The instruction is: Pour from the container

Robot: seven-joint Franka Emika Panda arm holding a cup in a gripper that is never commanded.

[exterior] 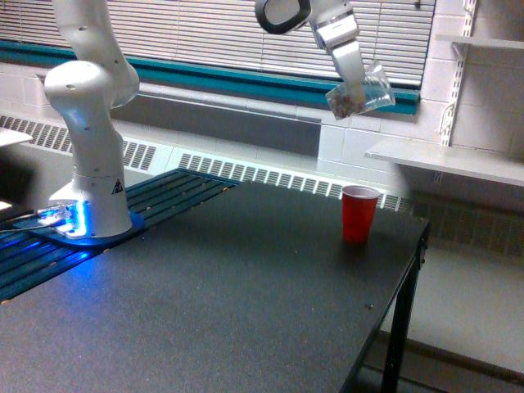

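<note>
A small see-through container (362, 91) with brownish-pink bits at its low end hangs high above the table, tipped well over on its side. My gripper (354, 82) is shut on it and reaches down from the top of the exterior view. A red cup (359, 213) stands upright on the black table (229, 303) near its far right corner, well below the container and roughly under it. Nothing is seen falling from the container.
The arm's white base (90, 176) stands at the exterior view's left on a blue-lit mount. A white shelf (446, 160) juts from the wall at the right, beyond the table's right edge (393, 311). Window blinds and a radiator run along the back.
</note>
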